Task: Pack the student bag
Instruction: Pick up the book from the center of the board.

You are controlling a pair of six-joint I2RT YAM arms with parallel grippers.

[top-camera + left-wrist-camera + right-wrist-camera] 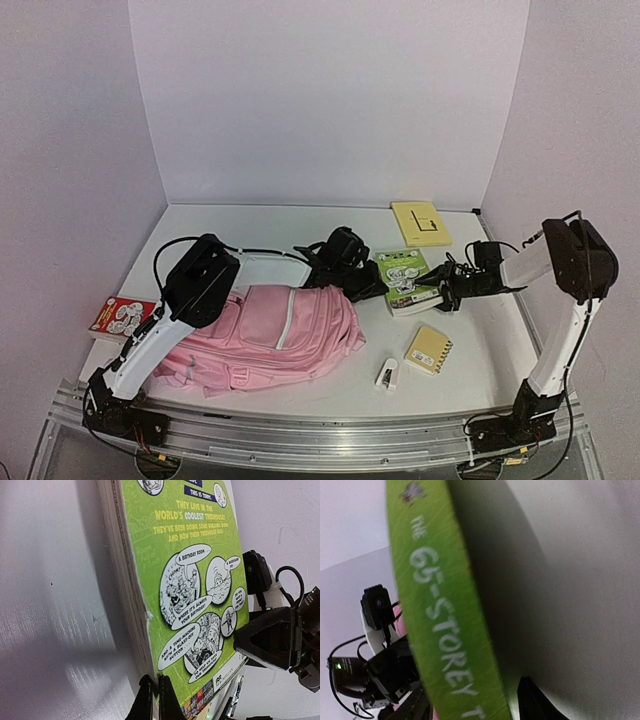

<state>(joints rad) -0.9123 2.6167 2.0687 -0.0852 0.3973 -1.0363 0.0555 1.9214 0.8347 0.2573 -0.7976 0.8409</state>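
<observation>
Left arm stretches low over the bag (270, 335), slumped front-left on the table (250, 230); its tool (156, 702) is pinched closed at the green book's (405, 272) left edge. Right arm, elbow high, folds leftward, tool (446, 288) open, straddling the book's spine.

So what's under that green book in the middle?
Only the white table shows around the green book, which seems to rest on it. The book itself covers the spot beneath it, so anything thin lying there can't be seen.
</observation>
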